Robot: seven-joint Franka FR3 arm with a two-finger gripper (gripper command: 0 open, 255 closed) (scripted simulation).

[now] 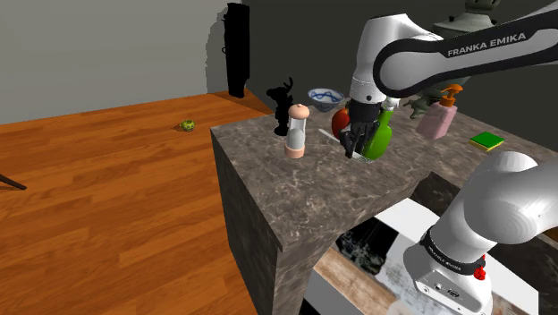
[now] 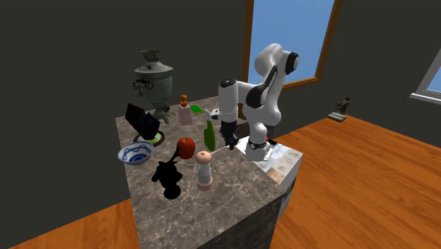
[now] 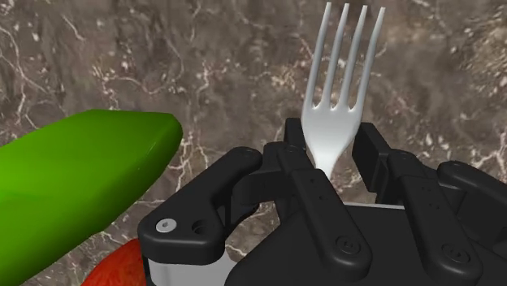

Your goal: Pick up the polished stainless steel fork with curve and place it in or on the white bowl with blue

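Up close, the gripper (image 3: 331,158) pinches the fork (image 3: 341,73) by its neck; the shoulder view adds the bowl (image 1: 325,95) at the counter's (image 1: 295,197) far edge.

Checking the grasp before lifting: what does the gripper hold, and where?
The fork, clasped by the gripper at its neck, just below the tines.

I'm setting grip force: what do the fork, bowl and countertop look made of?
The fork is probably metal: pale silver-grey, soft sheen along the tines. The bowl is likely glazed ceramic: white with a blue painted pattern. The countertop looks like polished stone, perhaps marble: dark grey-brown, white veins.
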